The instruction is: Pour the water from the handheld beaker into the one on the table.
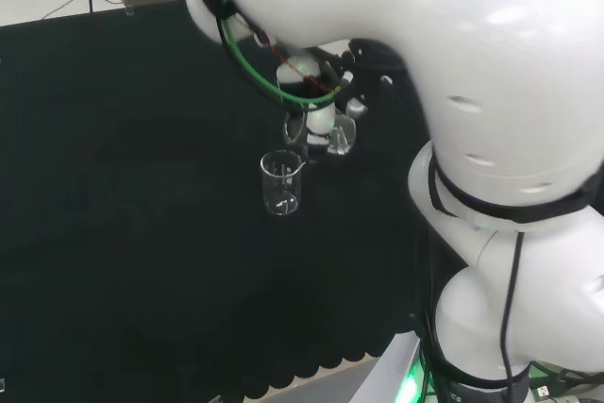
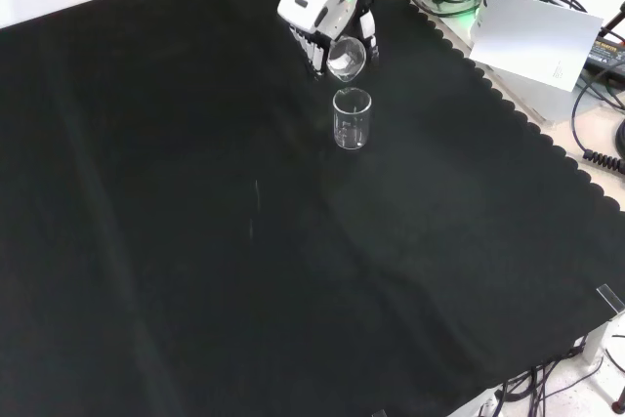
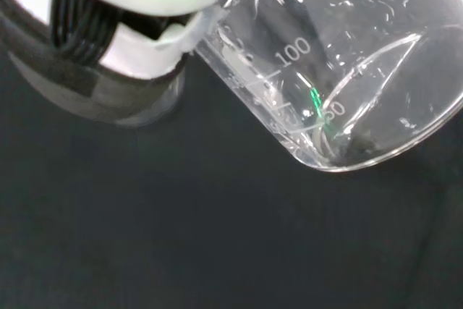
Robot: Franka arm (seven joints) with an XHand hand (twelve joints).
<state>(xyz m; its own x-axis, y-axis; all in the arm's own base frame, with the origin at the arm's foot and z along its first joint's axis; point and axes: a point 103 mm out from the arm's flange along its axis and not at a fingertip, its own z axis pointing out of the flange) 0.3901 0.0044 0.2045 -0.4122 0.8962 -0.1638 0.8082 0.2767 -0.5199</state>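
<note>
front view: hand [image 2: 322,21] grasps a tilted beaker [image 2: 347,57] just above the upright glass [image 2: 352,119] on the cloth [image 2: 176,241].

- We count two clear beakers: one standing beaker [image 2: 353,118] on the black cloth [image 2: 176,241], and one tilted beaker [image 2: 347,57] at the hand [image 2: 317,21].
- One hand.
- One cloth.
- Further glassware we cannot rule out; clear pieces read poorly here.

Your robot hand [image 2: 327,31] hangs at the far side in the front view, fingers curled in a grasp, white arm links reaching over from the right in the head view.
</note>
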